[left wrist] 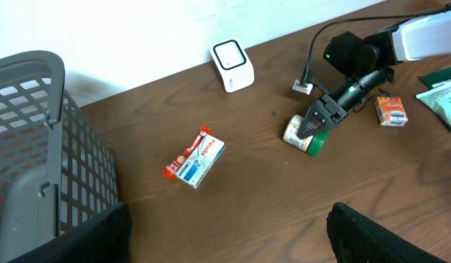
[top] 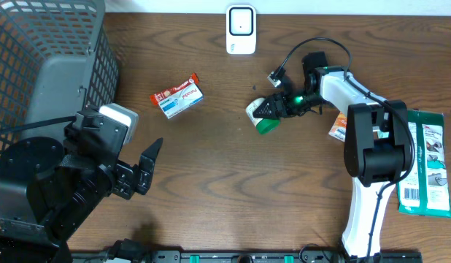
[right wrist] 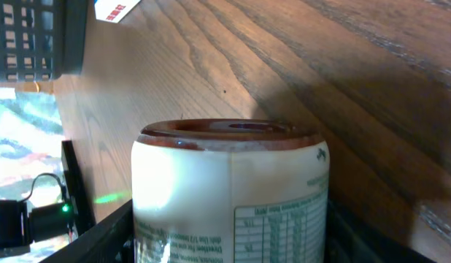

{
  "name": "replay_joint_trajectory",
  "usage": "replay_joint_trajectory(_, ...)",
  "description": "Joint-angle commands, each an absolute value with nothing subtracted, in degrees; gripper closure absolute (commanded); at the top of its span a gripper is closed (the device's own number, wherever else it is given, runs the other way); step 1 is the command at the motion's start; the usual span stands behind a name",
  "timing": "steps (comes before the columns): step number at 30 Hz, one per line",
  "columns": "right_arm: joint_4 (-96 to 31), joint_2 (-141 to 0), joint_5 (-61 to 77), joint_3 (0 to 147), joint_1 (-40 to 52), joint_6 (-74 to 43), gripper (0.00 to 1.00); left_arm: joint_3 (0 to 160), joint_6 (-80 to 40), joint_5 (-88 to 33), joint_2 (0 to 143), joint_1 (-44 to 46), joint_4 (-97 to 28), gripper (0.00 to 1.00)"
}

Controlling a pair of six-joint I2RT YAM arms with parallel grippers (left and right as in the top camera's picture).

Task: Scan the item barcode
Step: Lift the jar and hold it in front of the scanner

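Grained wood table (top: 211, 183), smooth plastic jar (right wrist: 233, 197)

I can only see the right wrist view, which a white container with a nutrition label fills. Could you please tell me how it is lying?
Observer: The container lies on its side, and its other end has a green cap.
Operator: Thank you. Where is the scanner?
Observer: The white scanner stands at the far edge, well apart from the container.
Operator: And the other arm?
Observer: The left gripper is open and empty, beside the grey basket.
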State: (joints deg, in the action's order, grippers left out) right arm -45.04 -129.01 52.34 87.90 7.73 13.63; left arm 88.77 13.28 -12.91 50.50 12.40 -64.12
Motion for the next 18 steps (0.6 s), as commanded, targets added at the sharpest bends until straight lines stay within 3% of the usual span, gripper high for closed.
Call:
replay_joint_trajectory(1,-44.9,-130.4,52.2,87.2,7.5,14.0,0.38,89.1,13.0,-12.4,50.5,12.3,-64.1,0.14)
replay_joint_trajectory(8,-44.4,-130.4,56.6,87.2,7.4,14.0,0.49,89.1,13.0,-12.4,50.5,12.3,-64.1,0.14)
replay_joint_trajectory(16,-36.9,-130.4,88.9,87.2,4.3,11.4,0.56,89.1,13.0,-12.4,50.5,12.3,-64.1,0.14)
replay_joint_trajectory(18,-34.2,-130.4,89.4,87.4,4.0,5.4,0.56,89.1,13.0,-12.4,50.5,12.3,-64.1,0.14)
